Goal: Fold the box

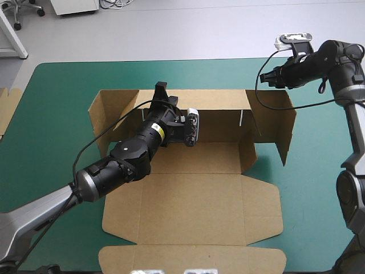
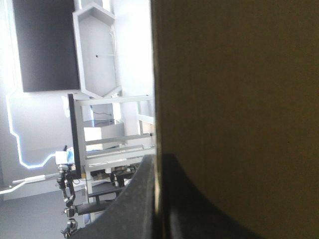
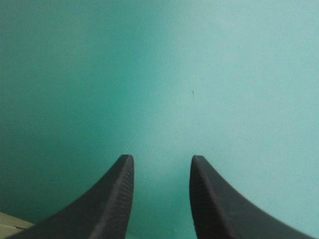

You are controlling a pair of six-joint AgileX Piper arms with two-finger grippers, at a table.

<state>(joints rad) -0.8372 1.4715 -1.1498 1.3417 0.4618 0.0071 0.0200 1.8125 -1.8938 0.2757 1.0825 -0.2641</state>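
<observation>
The brown box (image 1: 194, 188) lies in the middle of the teal-green cover, its back wall (image 1: 217, 117) raised and its lid panel flat toward the near edge. At the right end, flaps (image 1: 283, 128) stand upright. My left gripper (image 1: 161, 91) reaches across the box floor to the top edge of the back wall, left of its middle. In the left wrist view the board (image 2: 234, 99) sits between the black fingers (image 2: 137, 199) of the left gripper (image 2: 158, 158), which is shut on it. My right gripper (image 1: 268, 77) hovers open behind the box's right end, with only bare cover ahead of the right gripper (image 3: 162, 159).
An edge of more brown board (image 1: 7, 108) shows at the table's left edge. Teal-green cover (image 1: 319, 171) lies bare to the right of the box and behind it.
</observation>
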